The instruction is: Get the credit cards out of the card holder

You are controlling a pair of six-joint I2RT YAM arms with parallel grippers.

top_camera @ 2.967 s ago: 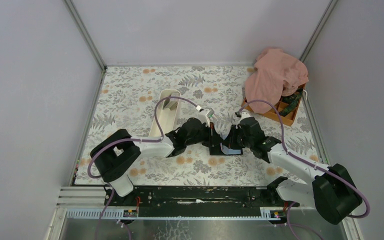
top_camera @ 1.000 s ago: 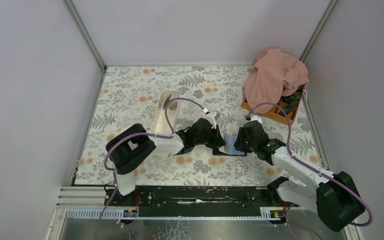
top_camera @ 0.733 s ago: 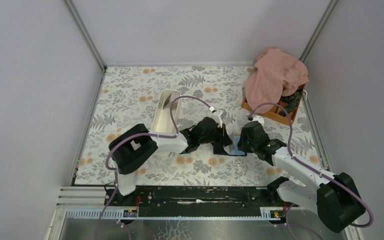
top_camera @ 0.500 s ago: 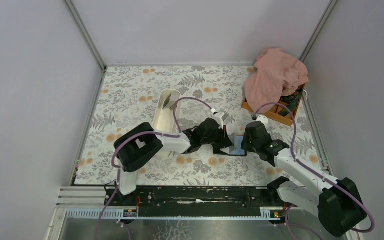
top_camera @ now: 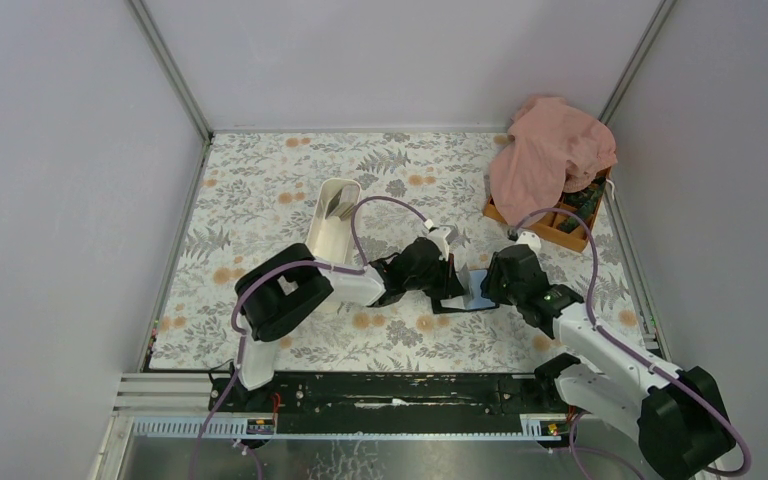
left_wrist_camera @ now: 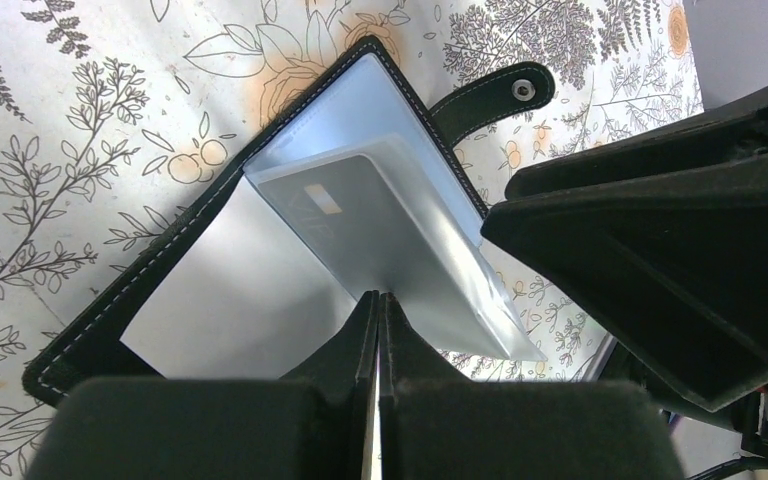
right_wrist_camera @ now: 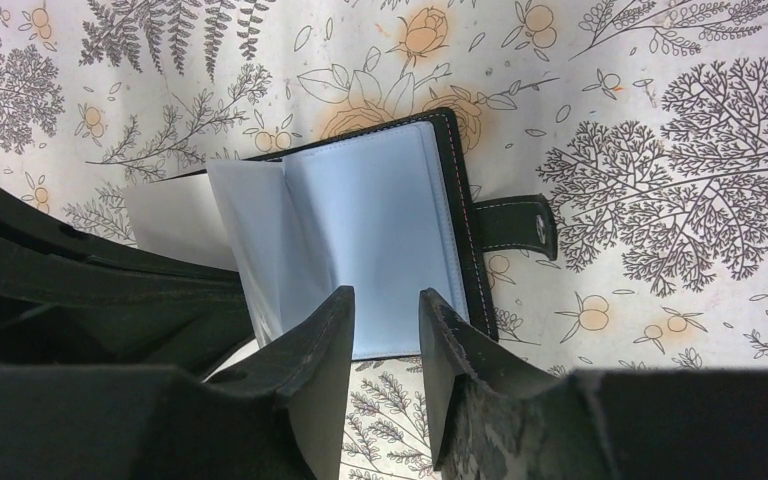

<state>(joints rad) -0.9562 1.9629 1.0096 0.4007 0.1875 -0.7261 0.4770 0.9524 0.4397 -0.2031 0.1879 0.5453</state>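
Compared with three seconds ago, both wrists sit farther right on the flower-printed table cover [top_camera: 260, 180]; the left arm's elbow has swung in toward the middle, and the right arm's big shoulder joint has dropped toward the near right corner. The small flat black folding card holder [right_wrist_camera: 370, 230] has shifted a little to the right on the table, still between the two wrists; its glossy bluish-grey inside now shows more plainly from above, where before it looked mostly dark.

The left arm reaches low and flat from its base, its forearm passing the near end of the long white oblong tray [top_camera: 325, 240]. The left gripper [left_wrist_camera: 376, 300] points at the holder's left half, jaws clenched tight at the lower edge of a clear plastic sleeve [left_wrist_camera: 460, 300] that stands up from the fold; I cannot tell whether a leaf is nipped between them. Inside that sleeve lies a silver-grey credit card [left_wrist_camera: 330, 210] with a small chip, fully pocketed.

The right arm stretches in from the right, wrist tilted down at the holder's right edge. The right gripper [right_wrist_camera: 385, 300] has its jaws released, parted above the open page and grasping nothing.

The holder lies open, its black snap strap [left_wrist_camera: 490, 95] flat on the cover; the orange compartment box [top_camera: 570, 232], half under a crumpled pink cloth [top_camera: 550, 150], sits well apart at the far right.
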